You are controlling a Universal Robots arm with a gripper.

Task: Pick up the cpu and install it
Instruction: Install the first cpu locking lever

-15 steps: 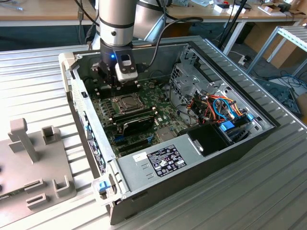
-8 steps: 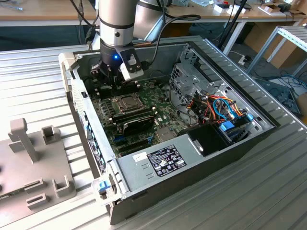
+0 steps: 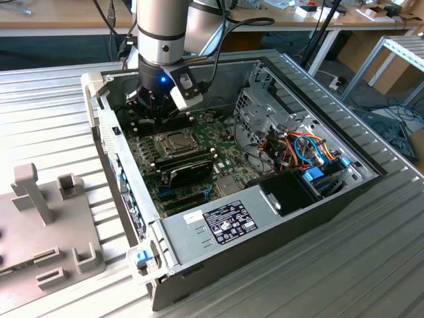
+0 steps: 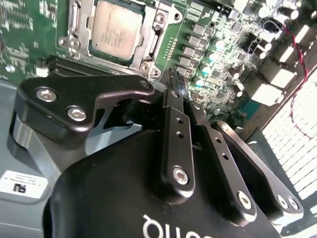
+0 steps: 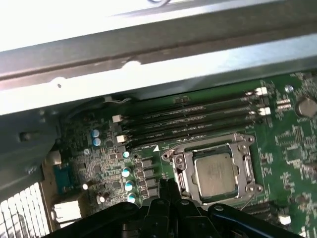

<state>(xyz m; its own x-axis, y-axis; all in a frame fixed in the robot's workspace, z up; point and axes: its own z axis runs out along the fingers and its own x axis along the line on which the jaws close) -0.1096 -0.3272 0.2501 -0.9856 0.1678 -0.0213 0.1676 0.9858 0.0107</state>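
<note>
The small, flat, square cpu (image 5: 215, 171) with its silvery-grey metal top lies in the hinged metal socket frame (image 5: 184, 167) on the green motherboard (image 3: 211, 136). The board sits inside the open grey metal computer case (image 3: 199, 225) on the ribbed metal worktop (image 3: 53, 99). In both wrist views the black two-fingered tool (image 4: 174, 82) hangs just beside the socket. Its fingers are drawn together at the tips with nothing between them, and they do not touch the chip.

The cpu is probably light, stiff and thin. Its smooth lid is likely slippery, and its underside contacts and the socket's pins are likely delicate, so it calls for gentle handling kept level. The sensible hold is on two opposite side edges, not the top face. As it lies, the frame crowds those edges and leaves little to pinch. Whether the frame is latched I cannot tell.
</note>
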